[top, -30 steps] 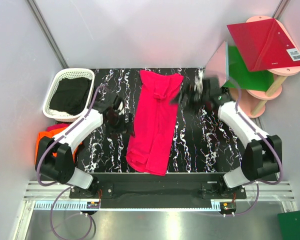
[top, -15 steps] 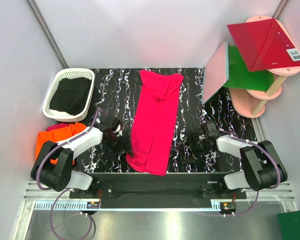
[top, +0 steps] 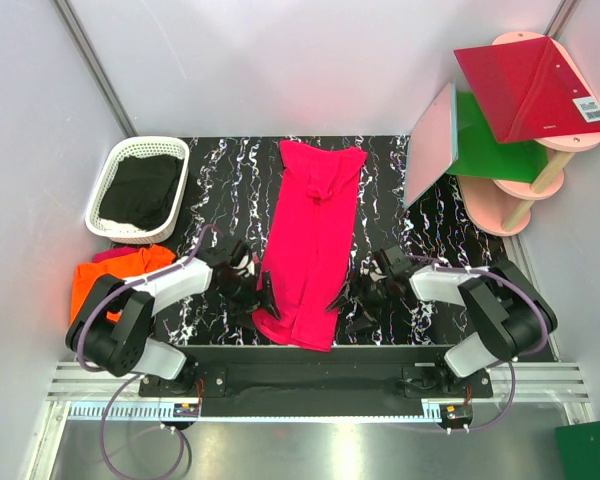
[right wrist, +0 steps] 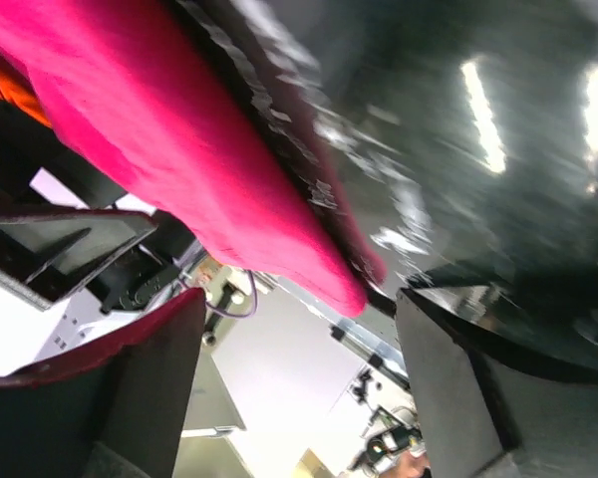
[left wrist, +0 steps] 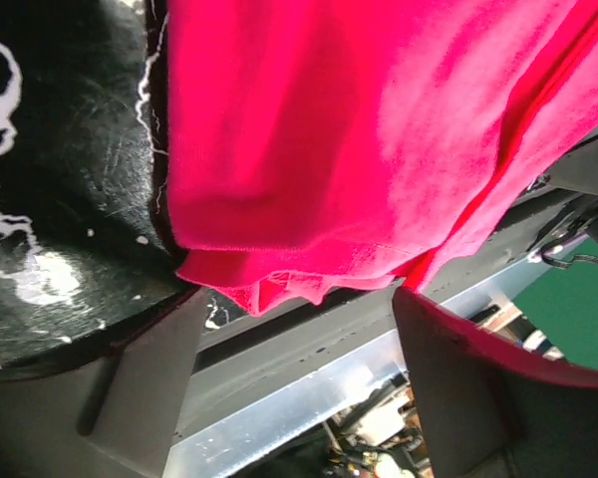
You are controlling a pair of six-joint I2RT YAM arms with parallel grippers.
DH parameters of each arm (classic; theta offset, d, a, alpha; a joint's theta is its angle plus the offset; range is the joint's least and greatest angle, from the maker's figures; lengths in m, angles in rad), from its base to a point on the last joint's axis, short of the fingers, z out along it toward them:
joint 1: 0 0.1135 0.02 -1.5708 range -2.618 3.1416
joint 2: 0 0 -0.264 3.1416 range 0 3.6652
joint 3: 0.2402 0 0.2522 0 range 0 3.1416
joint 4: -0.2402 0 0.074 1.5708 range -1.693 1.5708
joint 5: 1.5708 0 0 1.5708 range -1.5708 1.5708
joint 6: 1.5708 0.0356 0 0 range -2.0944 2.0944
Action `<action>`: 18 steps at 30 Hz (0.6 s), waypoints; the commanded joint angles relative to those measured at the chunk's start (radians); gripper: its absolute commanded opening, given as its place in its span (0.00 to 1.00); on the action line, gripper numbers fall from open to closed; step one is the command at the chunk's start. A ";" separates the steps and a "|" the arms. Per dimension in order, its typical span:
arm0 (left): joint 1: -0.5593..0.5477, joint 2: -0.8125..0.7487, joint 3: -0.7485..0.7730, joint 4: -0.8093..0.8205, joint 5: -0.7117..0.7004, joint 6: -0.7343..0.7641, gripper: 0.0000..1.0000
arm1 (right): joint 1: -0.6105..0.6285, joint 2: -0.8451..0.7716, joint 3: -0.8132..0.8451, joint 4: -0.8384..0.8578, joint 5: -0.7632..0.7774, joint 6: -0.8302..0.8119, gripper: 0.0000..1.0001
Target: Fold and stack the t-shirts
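Observation:
A hot pink t-shirt [top: 312,240], folded into a long strip, lies down the middle of the black marbled table [top: 220,170]. An orange t-shirt [top: 110,272] rests off the table's left edge. My left gripper [top: 263,297] is low at the pink shirt's near left corner and stands open. In the left wrist view the hem [left wrist: 279,274] lies just ahead of the gap [left wrist: 299,388]. My right gripper [top: 342,298] is at the near right corner, also open. The shirt's corner [right wrist: 329,279] sits just ahead of its empty gap [right wrist: 299,388].
A white basket [top: 150,142] holding dark cloth stands at the back left. A red panel [top: 525,85] and a green panel [top: 495,150] lie on a pink stand at the back right, with a pale panel [top: 430,145] leaning beside them. The metal rail [top: 310,355] borders the table's near edge.
Both arms have pulled back from mid-table to the pink shirt's near end and dropped low beside its two corners. Their jaws have narrowed slightly. The shirt has not moved.

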 commanded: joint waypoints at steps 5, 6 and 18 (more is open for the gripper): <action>-0.011 0.082 -0.034 0.032 -0.091 0.023 0.08 | 0.046 0.164 0.014 -0.057 -0.113 -0.024 0.61; -0.011 0.086 -0.034 0.026 -0.096 0.027 0.03 | 0.046 0.168 0.017 -0.057 -0.124 -0.029 0.55; -0.011 0.079 -0.027 -0.008 -0.096 0.024 0.40 | 0.046 0.135 0.087 -0.395 -0.212 -0.282 0.56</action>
